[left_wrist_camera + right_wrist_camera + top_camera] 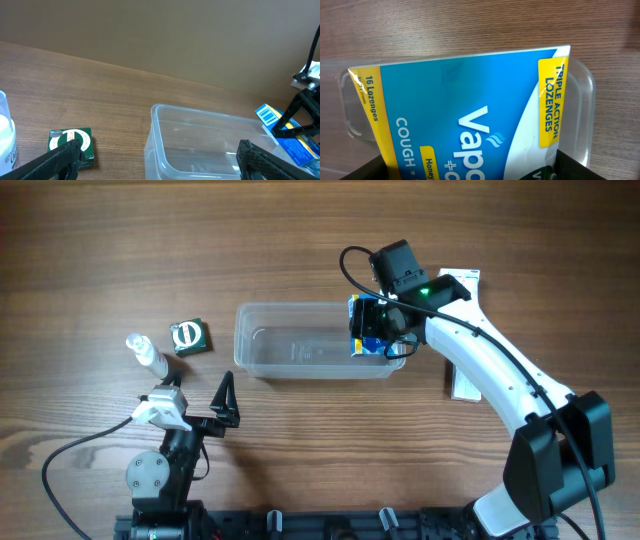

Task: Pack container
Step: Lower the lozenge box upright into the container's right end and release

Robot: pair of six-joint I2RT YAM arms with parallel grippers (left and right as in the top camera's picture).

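The clear plastic container [300, 345] lies in the middle of the table; it also shows in the left wrist view [210, 145] and behind the box in the right wrist view [582, 105]. My right gripper [378, 328] is shut on a blue and yellow lozenge box [366, 327], [465, 125], holding it over the container's right end. The box shows at the right of the left wrist view [285, 135]. My left gripper [228, 402] is open and empty, in front of the container's left end.
A small green box [188, 337], [72, 142] lies left of the container. A white bottle [147, 353] lies near the left arm. A white flat item [465, 380] lies under the right arm, right of the container.
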